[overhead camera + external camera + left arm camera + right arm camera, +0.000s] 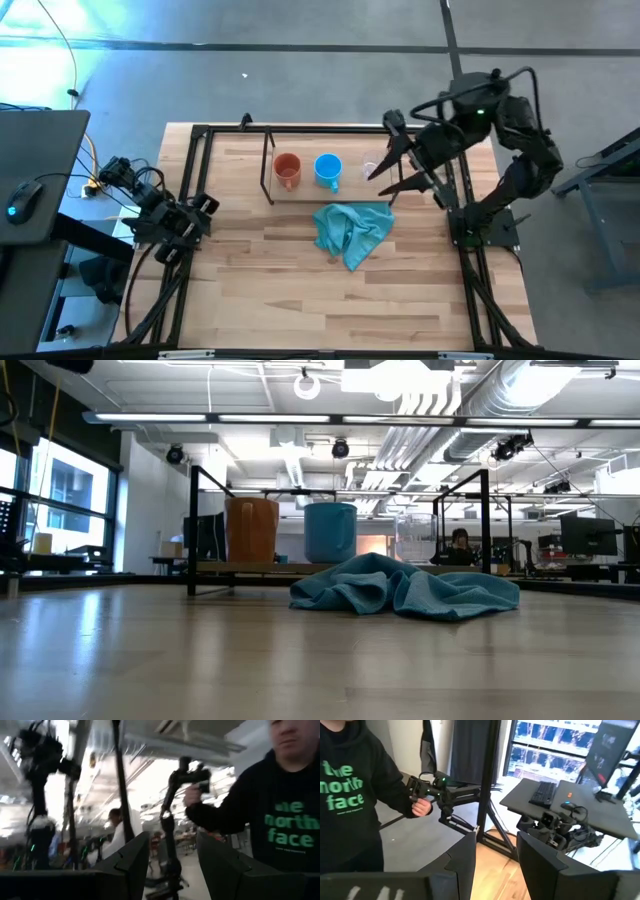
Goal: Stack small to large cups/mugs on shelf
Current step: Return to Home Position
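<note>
Right gripper [385, 165] part open, holding nothing, just off the shelf's [268, 168] right end. Left gripper [172, 845] released too. Only the high and low views show the glass cup [415, 540] plainly.

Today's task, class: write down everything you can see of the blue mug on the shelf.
The blue mug is bright blue, smooth and opaque, with straight sides, an open mouth and one handle pointing towards the teal cloth. It stands upright on the shelf, between the orange-brown mug and the clear glass cup, touching neither. Nothing holds it.
</note>
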{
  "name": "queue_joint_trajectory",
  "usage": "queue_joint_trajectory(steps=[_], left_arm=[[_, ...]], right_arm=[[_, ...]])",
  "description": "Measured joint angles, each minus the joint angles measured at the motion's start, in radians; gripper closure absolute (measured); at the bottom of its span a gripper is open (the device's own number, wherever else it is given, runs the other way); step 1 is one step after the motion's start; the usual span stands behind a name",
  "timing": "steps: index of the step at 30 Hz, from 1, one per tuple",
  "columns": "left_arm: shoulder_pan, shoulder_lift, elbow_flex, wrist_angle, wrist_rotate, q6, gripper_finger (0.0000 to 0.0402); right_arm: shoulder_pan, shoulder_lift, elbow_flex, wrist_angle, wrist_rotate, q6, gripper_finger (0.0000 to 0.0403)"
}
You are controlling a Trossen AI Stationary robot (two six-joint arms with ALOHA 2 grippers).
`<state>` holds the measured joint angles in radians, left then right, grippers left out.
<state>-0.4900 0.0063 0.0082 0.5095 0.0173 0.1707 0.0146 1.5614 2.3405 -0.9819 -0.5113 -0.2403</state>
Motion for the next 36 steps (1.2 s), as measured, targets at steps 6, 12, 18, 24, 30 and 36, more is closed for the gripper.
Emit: queue_joint_trajectory(steps=[6, 12, 18, 24, 30, 36], left_arm=[[0.001, 0.0, 0.0, -0.043, -0.207, -0.07, 0.0248], [0.098, 0.0, 0.0, -0.045, -0.204, -0.083, 0.0248], [0.335, 0.0, 0.0, -0.091, 0.019, -0.237, 0.0248], [0.531, 0.0, 0.0, -0.091, 0.26, -0.366, 0.0248], [0.624, 0.0, 0.0, -0.091, 0.353, -0.435, 0.0248], [0.634, 0.0, 0.0, -0.12, 0.346, -0.44, 0.0248]], right_arm=[[-0.045, 0.052, 0.0, 0.0, -0.031, 0.015, 0.0268], [-0.076, 0.104, 0.0, 0.026, -0.064, 0.016, 0.0268], [-0.087, 0.134, 0.0, 0.083, -0.118, 0.022, 0.0268], [-0.087, 0.133, 0.0, 0.111, -0.118, 0.056, 0.0268], [-0.087, 0.114, 0.0, 0.13, -0.118, 0.06, 0.0268], [-0.086, 0.113, 0.0, 0.123, -0.012, 0.068, 0.0268]])
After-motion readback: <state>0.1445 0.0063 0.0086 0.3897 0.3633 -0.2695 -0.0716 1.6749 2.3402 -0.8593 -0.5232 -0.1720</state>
